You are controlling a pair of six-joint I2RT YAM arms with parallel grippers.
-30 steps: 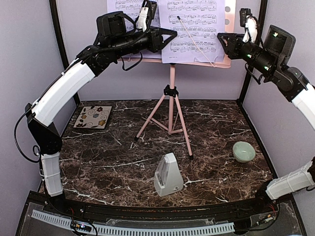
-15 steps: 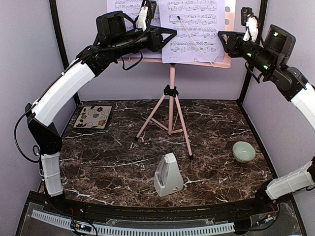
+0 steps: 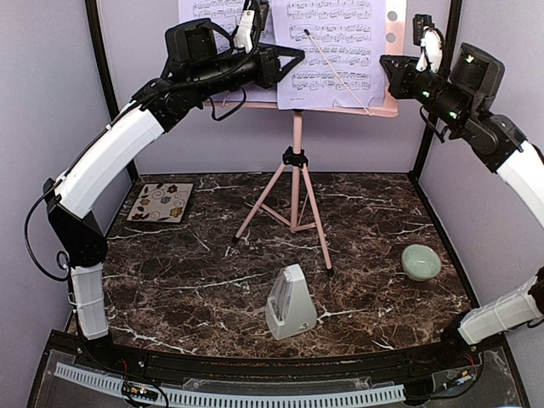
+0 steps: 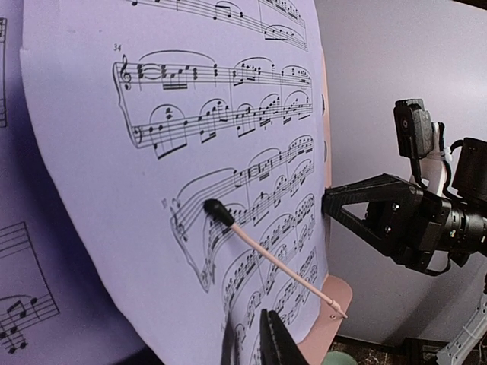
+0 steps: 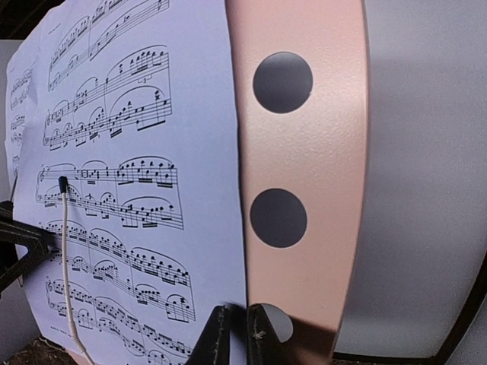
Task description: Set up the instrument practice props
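The pink music stand (image 3: 297, 183) stands at the back centre, with two lavender sheet-music pages on its desk (image 3: 393, 34). My left gripper (image 3: 299, 56) is shut on the left lower edge of the right page (image 3: 331, 51); in the left wrist view its jaws (image 4: 249, 342) pinch the page (image 4: 152, 190). My right gripper (image 3: 384, 61) is shut on the same page's right edge, beside the perforated desk (image 5: 304, 137), as its wrist view (image 5: 236, 334) shows. A thin baton (image 4: 274, 262) lies across that page. The grey-white metronome (image 3: 290, 303) stands at the front centre.
A pale green bowl (image 3: 421, 262) sits at the right. A floral coaster (image 3: 161, 202) lies at the back left. The other page (image 3: 212, 13) is partly hidden behind my left arm. The enclosure's lavender walls and black posts are close behind the stand.
My right gripper has shifted slightly sideways, and my left gripper has hardly moved.
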